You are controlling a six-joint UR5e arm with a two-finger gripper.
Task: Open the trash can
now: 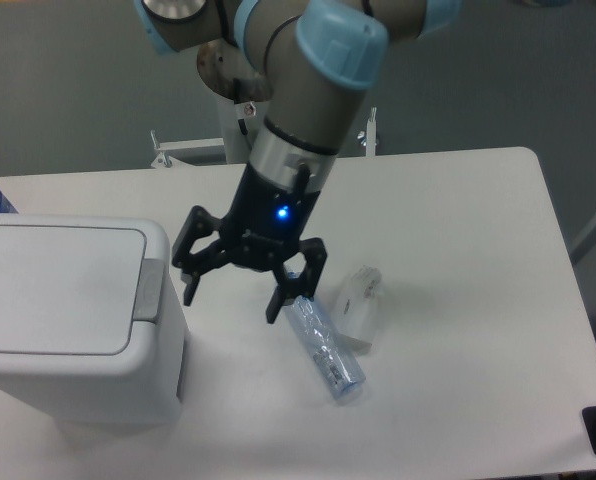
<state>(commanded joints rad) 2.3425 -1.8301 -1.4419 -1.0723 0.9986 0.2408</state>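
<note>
One trash can (73, 310), lid closed, is seen at the table's (478, 220) left edge. One gripper (234, 295) is held just right of the can's grey push tab (150, 290), jaws spread and empty. One clear plastic bottle (323, 345) and one small white packet (359, 309) are noted lying right of the jaws.

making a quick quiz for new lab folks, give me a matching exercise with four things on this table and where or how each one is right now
Things:
1. trash can
2. gripper
3. clear plastic bottle
4. small white packet

States:
A. lying on its side near the table's middle
B. open, empty, in the air beside the grey push tab
C. lid shut, at the left edge
D. just right of the bottle

Pairs: 1-C, 2-B, 3-A, 4-D
</note>
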